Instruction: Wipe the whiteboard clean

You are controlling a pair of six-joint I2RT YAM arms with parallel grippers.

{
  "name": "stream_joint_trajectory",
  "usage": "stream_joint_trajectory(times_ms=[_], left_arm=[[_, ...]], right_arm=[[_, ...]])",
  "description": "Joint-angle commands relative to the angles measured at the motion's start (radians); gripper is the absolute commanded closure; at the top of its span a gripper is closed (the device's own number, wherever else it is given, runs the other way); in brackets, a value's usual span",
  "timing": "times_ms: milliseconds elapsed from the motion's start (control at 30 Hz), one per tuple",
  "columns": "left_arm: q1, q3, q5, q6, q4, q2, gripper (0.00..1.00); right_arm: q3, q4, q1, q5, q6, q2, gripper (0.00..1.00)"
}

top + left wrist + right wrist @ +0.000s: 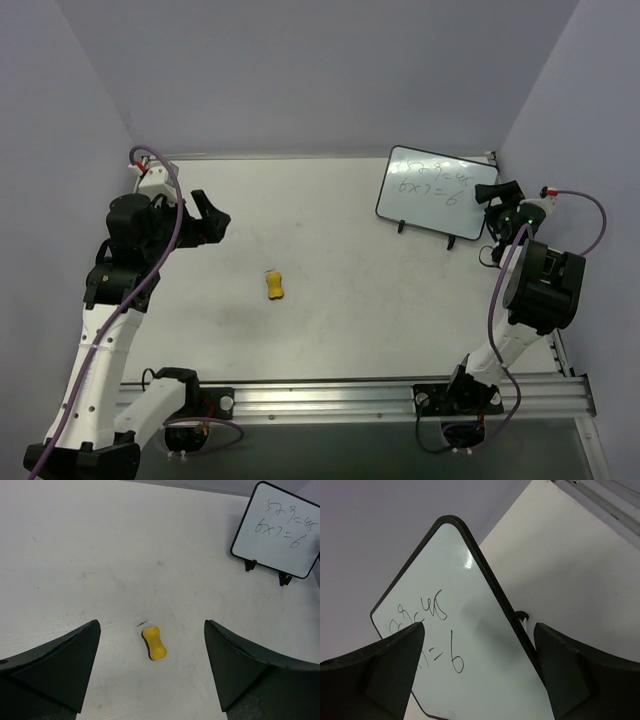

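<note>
Left fingers (60, 665): spread wide, holding nothing, hanging above the surface (330, 330) on its left side and pointed toward the middle. Yellow eraser (154, 642): lies loose near the centre of the surface, dark pad at its side edge, framed between the left fingers in the wrist view but well below them. Whiteboard (435, 193): stands propped on its small black feet at the far right, leaning back, two lines of dark handwriting (285, 525) unwiped. Right fingers (385, 670): spread, straddling the board's right-hand edge, one in front of the white face and one beyond the frame. Whether either touches the frame cannot be told from this angle. Judged step: bracing the board before the eraser is fetched. To do it well, close on the black frame only, low near a foot, clear of the writing, and gently so the board does not tip or slide. Left fingers should then descend across the eraser's narrow waist. Wipe with the pad flat, pushing toward the braced edge.
</note>
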Motion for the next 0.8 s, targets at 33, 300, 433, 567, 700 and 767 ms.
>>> stream_joint_trajectory(times_ms=[33, 300, 433, 567, 700, 767], left_arm=[[-0.003, -0.001, 0.014, 0.0, 0.056, 0.002, 0.06], [-0.003, -0.004, 0.023, -0.005, 0.06, 0.005, 0.06], [-0.008, -0.006, 0.017, -0.003, 0.062, 0.008, 0.06], [-0.009, -0.006, 0.017, -0.005, 0.062, 0.012, 0.06], [-0.011, -0.009, 0.017, -0.007, 0.064, 0.014, 0.06], [-0.011, -0.009, 0.017, -0.007, 0.065, 0.014, 0.06]], right_arm=[[0.022, 0.139, 0.003, -0.027, 0.014, -0.012, 0.15], [-0.01, 0.263, 0.003, -0.062, 0.076, 0.031, 0.22], [-0.021, 0.337, 0.006, -0.079, 0.123, 0.083, 0.27], [-0.032, 0.359, 0.007, -0.085, 0.132, 0.105, 0.28], [-0.047, 0.375, 0.006, -0.089, 0.134, 0.111, 0.28], [-0.052, 0.383, 0.007, -0.09, 0.134, 0.111, 0.29]])
